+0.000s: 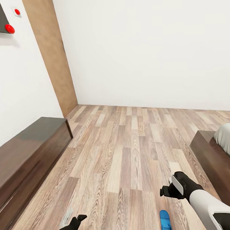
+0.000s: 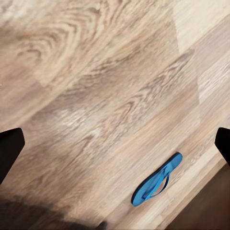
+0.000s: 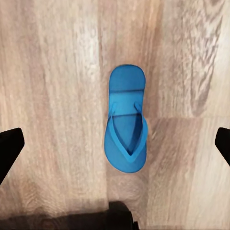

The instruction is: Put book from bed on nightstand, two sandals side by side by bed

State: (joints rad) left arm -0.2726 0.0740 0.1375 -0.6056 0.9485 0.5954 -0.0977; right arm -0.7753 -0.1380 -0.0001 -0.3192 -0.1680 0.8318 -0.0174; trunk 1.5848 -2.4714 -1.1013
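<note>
1. Wood-plank floor point(image 1: 129, 154) spreads between white walls point(image 1: 142, 47) of the bedroom.
2. Dark brown bed point(image 1: 209, 158) frame corner with grey mattress sits at the right edge.
3. Right gripper point(image 1: 170, 189) hangs above a blue sandal point(image 3: 127, 127) lying flat on the planks, fingers point(image 3: 9, 148) spread wide, holding nothing.
4. Left gripper point(image 1: 77, 220) also wide, empty.

One blue sandal point(image 3: 126, 125), one bed point(image 1: 216, 158), two end effectors.
</note>
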